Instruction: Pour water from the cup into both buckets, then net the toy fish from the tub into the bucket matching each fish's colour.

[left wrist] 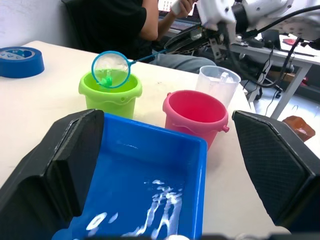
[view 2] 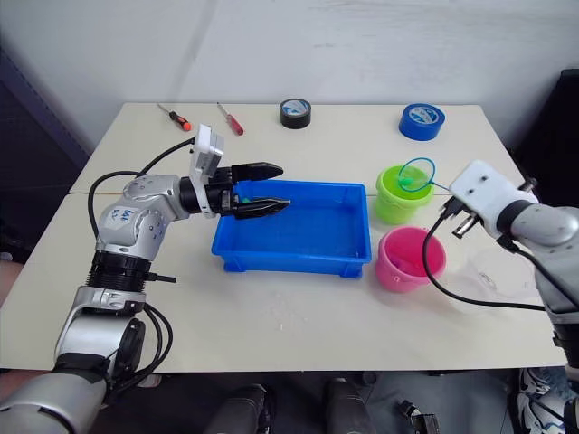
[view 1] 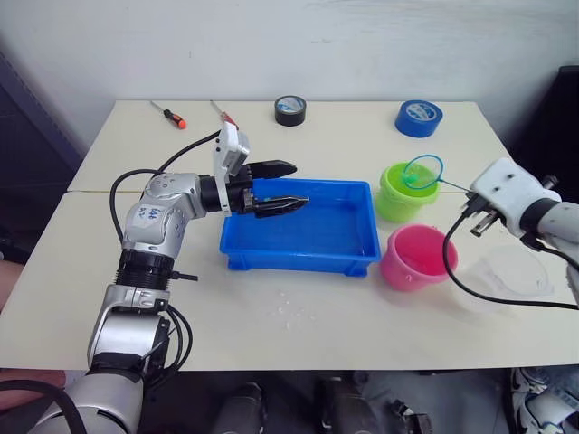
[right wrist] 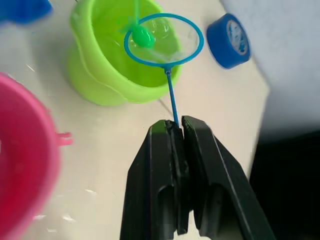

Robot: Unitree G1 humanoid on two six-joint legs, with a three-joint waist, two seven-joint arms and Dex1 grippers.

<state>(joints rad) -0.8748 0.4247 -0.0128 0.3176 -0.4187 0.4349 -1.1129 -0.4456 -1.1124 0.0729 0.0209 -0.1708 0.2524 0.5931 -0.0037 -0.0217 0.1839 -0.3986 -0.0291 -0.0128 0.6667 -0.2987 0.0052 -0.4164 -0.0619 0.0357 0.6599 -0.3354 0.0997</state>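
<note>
Right gripper (right wrist: 178, 125) jaws pinch the net (right wrist: 164, 40) handle above the green bucket (right wrist: 112, 65); left gripper (view 1: 288, 185) jaws gape.

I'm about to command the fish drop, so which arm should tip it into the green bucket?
Right. Its gripper grips the net handle, with a green fish over the green bucket.

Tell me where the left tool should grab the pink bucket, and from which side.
Best guess: the rim of the pink bucket, from above, one finger inside and one outside. It stands upright with its mouth open and its wall flares towards the top, so a side pinch may slip. Take the near rim: the tub crowds its left, the green bucket sits behind and the cup stands to its right.
</note>
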